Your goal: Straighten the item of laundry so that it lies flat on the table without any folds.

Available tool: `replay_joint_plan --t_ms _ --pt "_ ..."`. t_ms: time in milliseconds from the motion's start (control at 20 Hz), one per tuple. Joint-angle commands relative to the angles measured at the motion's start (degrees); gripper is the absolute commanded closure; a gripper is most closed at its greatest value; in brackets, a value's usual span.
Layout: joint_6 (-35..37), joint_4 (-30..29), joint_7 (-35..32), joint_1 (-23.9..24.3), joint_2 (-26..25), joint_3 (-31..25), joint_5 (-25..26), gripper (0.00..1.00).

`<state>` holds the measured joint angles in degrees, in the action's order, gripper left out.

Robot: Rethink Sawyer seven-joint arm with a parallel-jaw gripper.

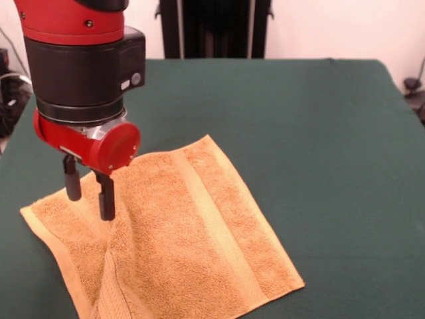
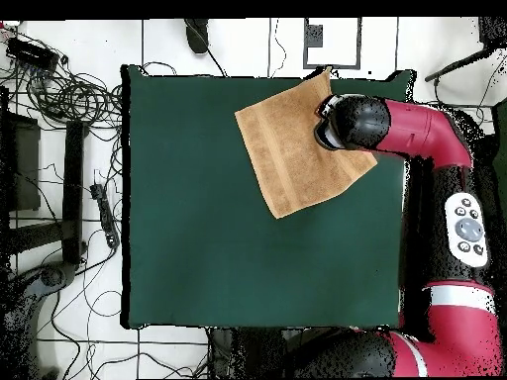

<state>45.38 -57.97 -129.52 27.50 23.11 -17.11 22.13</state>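
Orange-tan towel (image 1: 192, 239) lies mostly spread near one corner of the tabletop (image 1: 319, 119); you still have a raised fold by its front-left edge. Pincer (image 1: 88, 189) hangs over that fold, fingers apart, gripping nothing; flattening remains

No text, label, brand, number or sign can be read anywhere in the front or overhead view.
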Motion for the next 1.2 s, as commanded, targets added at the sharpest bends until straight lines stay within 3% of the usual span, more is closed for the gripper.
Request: replay_joint_plan --t_ms 50,450,650,850,1200 --pt "9.5 1.7 11.4 0.2 -1.0 -1.2 1.2 0.00" --pt "7.9 2.2 9.5 0.3 -4.8 -1.3 1.5 0.00" --pt "5.5 -1.5 6.6 -0.7 -5.2 -1.1 1.0 0.00" --pt "3.2 -4.0 0.7 -3.8 -4.9 1.0 1.5 0.00" --pt "0.0 -3.4 -5.2 -7.8 -8.0 3.6 1.2 0.00"
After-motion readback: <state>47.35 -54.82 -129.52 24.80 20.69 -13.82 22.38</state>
